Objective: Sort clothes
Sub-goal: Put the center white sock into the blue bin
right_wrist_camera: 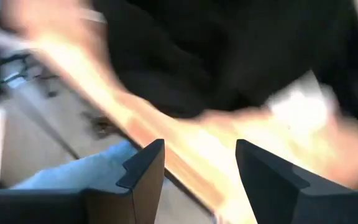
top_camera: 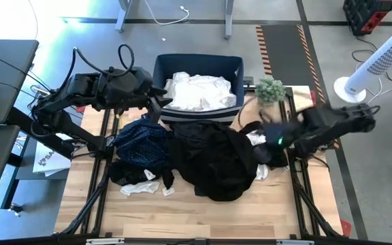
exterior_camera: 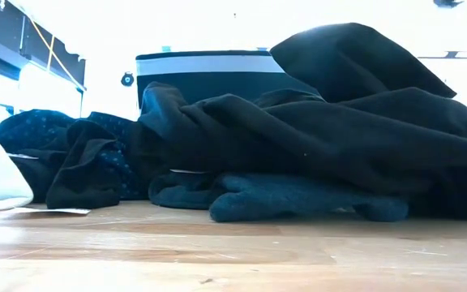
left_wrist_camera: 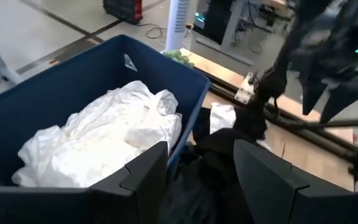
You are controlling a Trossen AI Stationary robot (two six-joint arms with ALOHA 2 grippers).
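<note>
1. Clothes (top_camera: 216,160) lie in a heap across the middle of the table (top_camera: 203,214), its long axis running from the left edge toward the right edge, just in front of the bin (top_camera: 197,68) at the far edge.
2. Most of the heap is a black garment (exterior_camera: 363,130), bunched and folded; in the low view it rises highest on the right side.
3. A navy dotted garment (top_camera: 141,139) sits at the left end of the heap, touching the black one.
4. Small white pieces (top_camera: 141,187) lie on the bare wood at the heap's near-left side; another white bit (top_camera: 256,138) shows through the black fabric toward the right end.
5. White shirts (left_wrist_camera: 104,140) fill the bin in a crumpled mound.
6. The left gripper (left_wrist_camera: 201,171) hangs over the bin's near wall, between the white shirts and the black garment. Its fingers (left_wrist_camera: 145,171) stand apart and hold nothing; the shirts lie just beyond one finger, dark fabric below the gap.
7. The right gripper (right_wrist_camera: 201,171) is at the right end of the heap, near the table's right edge. Its fingers (right_wrist_camera: 145,168) are spread with nothing between them; black fabric and a white patch lie ahead of them, blurred.
8. A small green plant (top_camera: 271,88) stands at the far right corner, beside the bin.
</note>
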